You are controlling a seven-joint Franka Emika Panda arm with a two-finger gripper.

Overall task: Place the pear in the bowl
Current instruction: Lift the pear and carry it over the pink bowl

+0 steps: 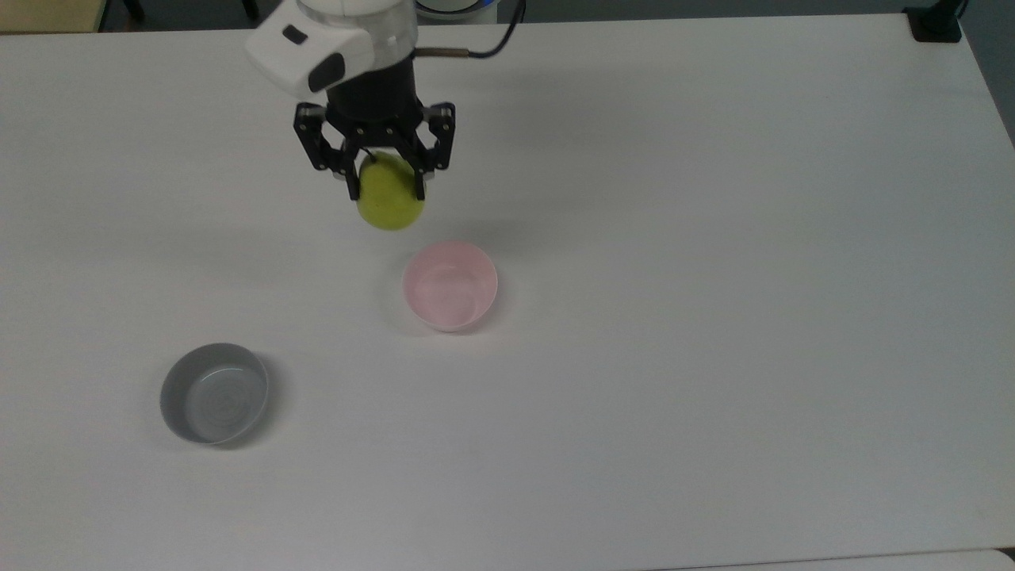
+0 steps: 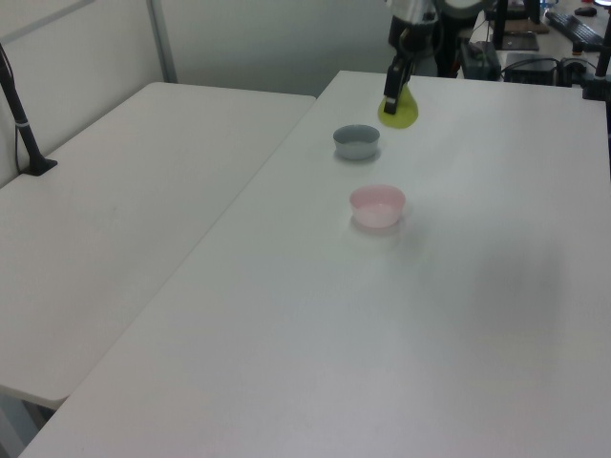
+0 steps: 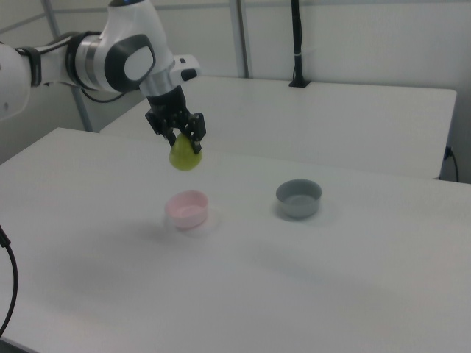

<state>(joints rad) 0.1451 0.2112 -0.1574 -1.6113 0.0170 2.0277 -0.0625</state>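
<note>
Top view, left to right. A grey bowl (image 1: 214, 393) stands on the white table (image 1: 714, 238) at the lower left, well apart from everything else. Further right and higher in the picture, the gripper (image 1: 384, 184) hangs from the white arm (image 1: 341, 40), its black fingers (image 1: 351, 181) clenched on the upper part of the pear (image 1: 389, 202). The pear is held in the air, clear of the table, its round yellow-green body hanging below the fingers. Just to the lower right of the pear in the top view sits the pink bowl (image 1: 450, 285), upright on the table, with nothing inside it. The pear is near the pink bowl's rim on the top view's upper left side but is not over its opening.

Right view, left to right. The arm (image 3: 110, 59) reaches in from the left; the gripper (image 3: 180, 144) grips the pear (image 3: 185, 157), which hangs above and slightly behind the pink bowl (image 3: 188, 209). The grey bowl (image 3: 299, 198) stands to the right, apart.

Left view. The pear (image 2: 398, 110) hangs in the gripper (image 2: 392, 100) beyond the grey bowl (image 2: 356, 141) and the pink bowl (image 2: 377, 205).
</note>
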